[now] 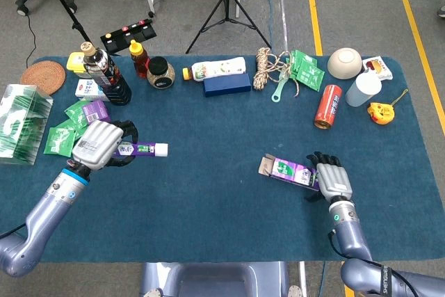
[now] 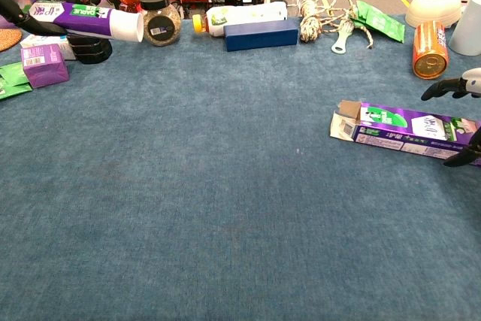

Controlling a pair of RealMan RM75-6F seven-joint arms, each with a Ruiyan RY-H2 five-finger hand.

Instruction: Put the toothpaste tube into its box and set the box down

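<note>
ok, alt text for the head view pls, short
The left hand holds a purple-and-white toothpaste tube above the blue cloth table, cap pointing right. The right hand reaches over the far end of the open purple toothpaste box lying flat. Clutter lines the back edge.

The left hand (image 1: 97,144) holds the toothpaste tube (image 1: 142,149); the right hand (image 1: 332,179) straddles the box (image 1: 295,172).

chest view: box (image 2: 409,127) end cropped, right hand (image 2: 458,110) mostly off-frame
</note>
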